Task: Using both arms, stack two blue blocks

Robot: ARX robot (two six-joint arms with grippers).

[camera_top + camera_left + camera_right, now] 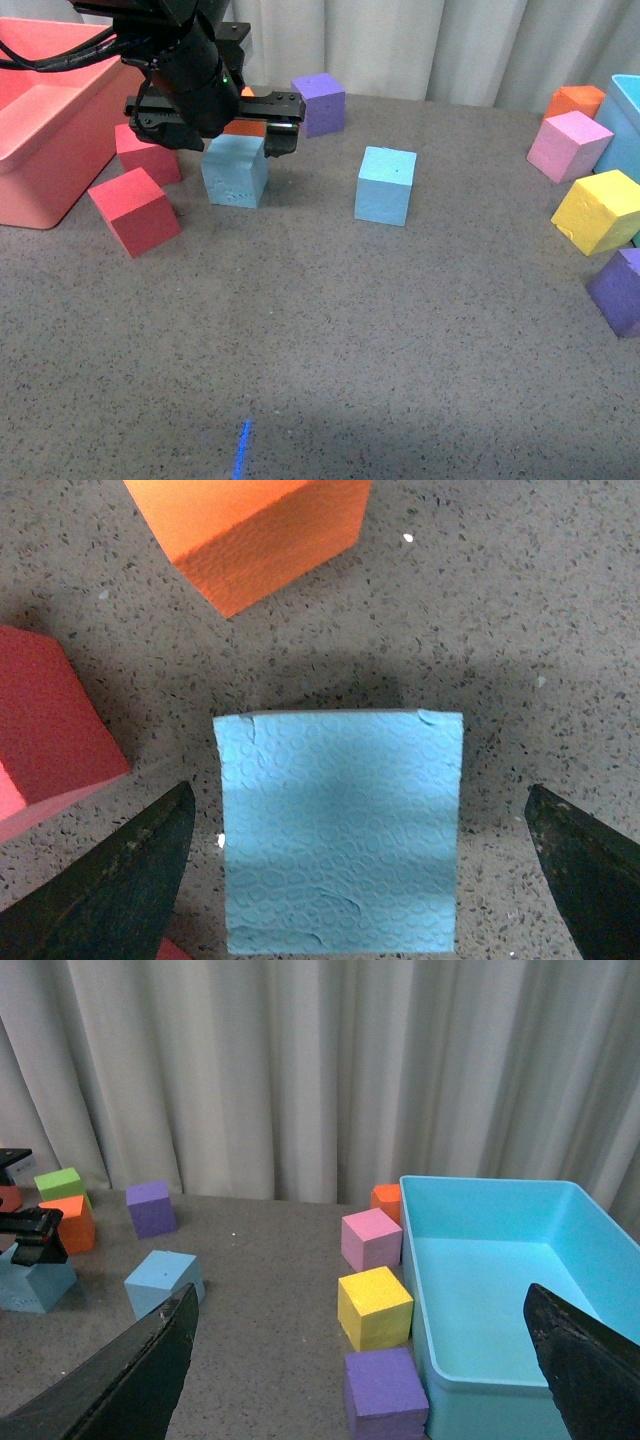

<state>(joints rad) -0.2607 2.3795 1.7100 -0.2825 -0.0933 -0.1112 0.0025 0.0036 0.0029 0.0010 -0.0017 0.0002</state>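
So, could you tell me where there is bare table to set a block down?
The near table around the blue tape mark is bare, and so is the gap between the right blue block and the pink cube. It is crowded by the left gripper, red cubes and red bin.

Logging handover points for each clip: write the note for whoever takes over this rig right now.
Left gripper: open, fingers either side of the left blue block, gaps on both sides, nothing gripped.
Right gripper: open, empty, over by the light-blue bin, away from both blocks.
Blocks: both on the table, apart; the right blue block stands free.
Done: left gripper is lined up; nothing lifted or stacked.
To do: grasp, lift, set one blue block on the other.
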